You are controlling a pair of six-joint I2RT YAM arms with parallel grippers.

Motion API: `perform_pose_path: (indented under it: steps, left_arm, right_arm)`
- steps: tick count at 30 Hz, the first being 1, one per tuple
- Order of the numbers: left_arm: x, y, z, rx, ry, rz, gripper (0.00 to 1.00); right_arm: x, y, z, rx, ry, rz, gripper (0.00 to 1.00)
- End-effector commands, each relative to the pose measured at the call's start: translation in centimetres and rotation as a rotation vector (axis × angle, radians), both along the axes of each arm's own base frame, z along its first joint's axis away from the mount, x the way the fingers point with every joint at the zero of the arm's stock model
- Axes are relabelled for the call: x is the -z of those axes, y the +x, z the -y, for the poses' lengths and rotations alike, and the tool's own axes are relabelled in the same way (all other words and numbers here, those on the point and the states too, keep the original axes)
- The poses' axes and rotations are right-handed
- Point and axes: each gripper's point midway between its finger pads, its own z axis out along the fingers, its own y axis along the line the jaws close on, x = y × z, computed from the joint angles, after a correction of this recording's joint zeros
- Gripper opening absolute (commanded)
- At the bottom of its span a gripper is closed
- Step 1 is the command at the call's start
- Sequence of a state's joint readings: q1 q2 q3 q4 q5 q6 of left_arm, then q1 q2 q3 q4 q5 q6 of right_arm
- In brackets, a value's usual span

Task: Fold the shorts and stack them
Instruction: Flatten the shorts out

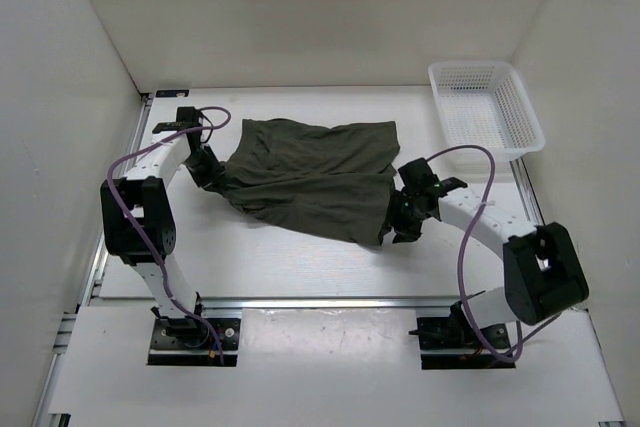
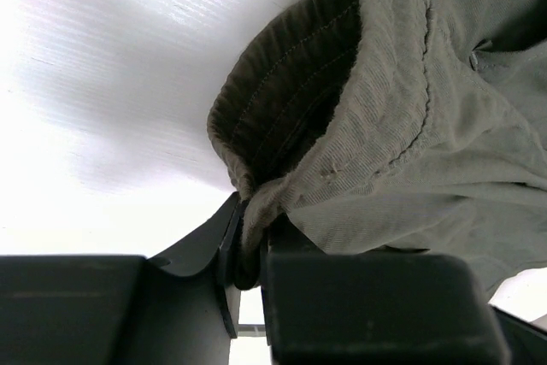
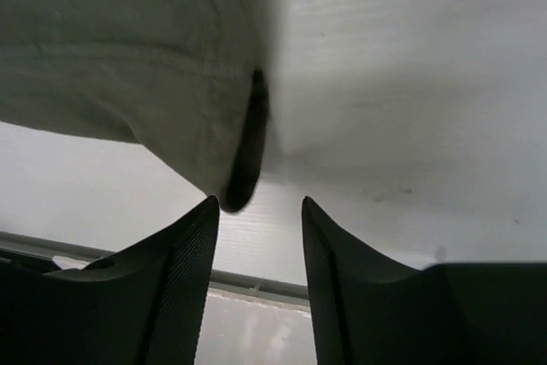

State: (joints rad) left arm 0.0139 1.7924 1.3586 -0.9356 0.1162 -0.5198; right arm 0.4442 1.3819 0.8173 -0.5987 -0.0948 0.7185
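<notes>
Near the worktop's (image 1: 270,257) right side, the right gripper (image 1: 398,229) has its jaws released and empty, just beside a corner of the shorts (image 1: 305,172). The shorts sprawl rumpled across the worktop's middle. At their left end, the left gripper (image 2: 248,241) has its jaws clenched on a fabric fold. A basket (image 1: 520,112) sits in the far right corner.

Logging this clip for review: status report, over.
Left gripper shut on shorts edge. Right gripper open, empty, a shorts corner just beyond its fingers. Shorts spread, not folded. Basket far right, apart; nothing in the way.
</notes>
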Motion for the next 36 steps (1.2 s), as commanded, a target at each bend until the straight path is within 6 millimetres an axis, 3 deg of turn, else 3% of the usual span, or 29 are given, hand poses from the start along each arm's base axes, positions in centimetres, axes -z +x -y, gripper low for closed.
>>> perform_pose_path:
  steps: [1, 7, 11, 14, 15, 20, 22, 23, 24, 29, 36]
  left_arm:
    - [-1.3, 0.9, -0.4, 0.002, 0.011, 0.048, 0.2]
    - [-1.0, 0.6, -0.5, 0.0, 0.019, 0.039, 0.19]
    - [-1.0, 0.6, -0.5, 0.0, 0.019, 0.039, 0.12]
    - [-1.0, 0.4, -0.5, 0.0, 0.019, 0.03, 0.1]
    - [-1.0, 0.4, -0.5, 0.0, 0.019, 0.029, 0.1]
    - [-1.2, 0.5, -1.1, -0.013, 0.028, 0.038, 0.1]
    - [-1.2, 0.5, -1.7, -0.028, 0.037, 0.038, 0.1]
    - [-1.2, 0.3, -2.2, -0.043, 0.037, 0.027, 0.1]
    - [-1.4, 0.3, -2.5, -0.052, 0.037, 0.025, 0.1]
    - [-1.6, -0.2, -3.7, -0.055, 0.045, 0.016, 0.1]
    - [0.1, -3.8, -3.4, -0.043, 0.042, -0.054, 0.1]
  right_arm:
    - [-1.5, 3.2, -2.9, -0.017, 0.107, 0.074, 0.48]
    - [-0.5, 5.3, -3.8, -0.045, 0.093, 0.072, 0.49]
    - [0.7, 6.6, -4.4, -0.063, 0.073, 0.047, 0.46]
    - [1.4, 7.0, -4.5, -0.074, 0.063, 0.034, 0.23]
    - [1.0, 7.4, -4.2, -0.066, 0.047, 0.051, 0.03]
    - [-1.7, 7.2, -2.4, -0.055, -0.028, 0.147, 0.0]
    - [-3.4, 6.5, -2.1, -0.087, -0.044, 0.203, 0.0]
    - [-3.0, 5.3, -1.1, -0.082, -0.072, 0.183, 0.0]
    - [-4.2, 4.9, -0.7, -0.101, -0.088, 0.235, 0.0]
    - [-5.6, 1.4, 1.4, -0.112, -0.118, 0.318, 0.0]
    - [-2.7, -3.3, 1.2, -0.214, -0.135, 0.244, 0.0]
